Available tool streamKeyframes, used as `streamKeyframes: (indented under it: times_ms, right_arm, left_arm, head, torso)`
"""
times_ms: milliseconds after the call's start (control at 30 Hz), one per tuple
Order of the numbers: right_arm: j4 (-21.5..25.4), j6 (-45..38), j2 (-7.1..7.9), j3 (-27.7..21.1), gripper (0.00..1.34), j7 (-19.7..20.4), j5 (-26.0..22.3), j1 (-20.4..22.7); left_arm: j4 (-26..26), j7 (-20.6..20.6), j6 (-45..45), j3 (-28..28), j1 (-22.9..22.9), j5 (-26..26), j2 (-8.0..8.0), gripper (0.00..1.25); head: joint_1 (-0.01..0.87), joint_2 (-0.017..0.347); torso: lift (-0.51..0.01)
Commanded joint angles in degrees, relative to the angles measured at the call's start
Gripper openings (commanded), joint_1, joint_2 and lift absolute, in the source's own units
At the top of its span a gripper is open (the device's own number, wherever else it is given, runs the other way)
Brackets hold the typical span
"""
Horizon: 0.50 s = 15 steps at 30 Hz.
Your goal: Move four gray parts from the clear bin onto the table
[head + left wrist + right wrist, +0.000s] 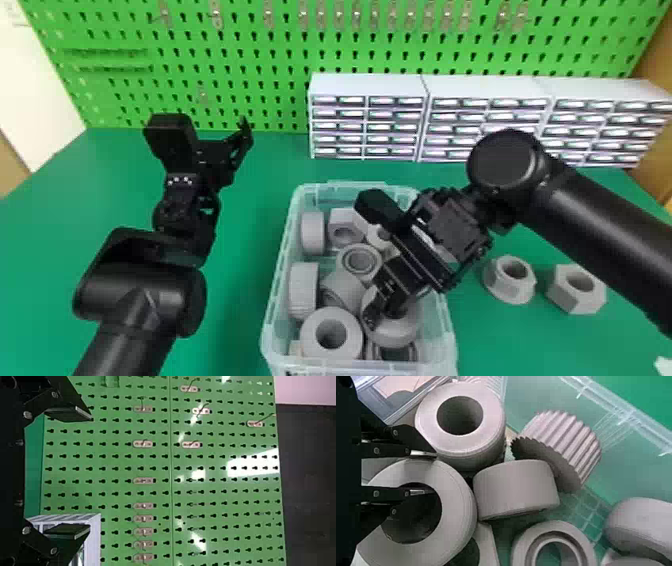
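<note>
A gray flanged hex nut (500,286) and a plain gray hex nut (570,301) lie on the green table (240,285), seemingly leaving two to go, while the black right gripper (433,473) pinches a thick gray ring's (459,494) wall inside the clear plastic bin (274,305) and the left gripper (88,473) hangs spread.
</note>
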<state>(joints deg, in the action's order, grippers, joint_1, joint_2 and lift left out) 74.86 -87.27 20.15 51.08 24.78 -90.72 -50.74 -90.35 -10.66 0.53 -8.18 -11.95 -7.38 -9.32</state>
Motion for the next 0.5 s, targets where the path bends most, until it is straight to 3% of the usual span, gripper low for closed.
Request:
streamKeyframes:
  times_ms: [0,467]
  right_arm:
    - [1.26,-0.54,-0.03,-1.33,0.29,0.00,0.81,-0.33]
    - [4.69,-2.47,-0.11,-7.57,0.29,0.00,2.57,-0.15]
  left_arm:
    - [0.00,-0.33,0.00,-0.43,0.00,0.00,0.00,0.96]
    - [0.00,-0.42,-0.09,-0.25,0.53,-0.09,0.00,0.96]
  head:
    - [0.693,0.072]
    - [0.693,0.072]
  torso:
    - [-0.052]
    - [-0.052]
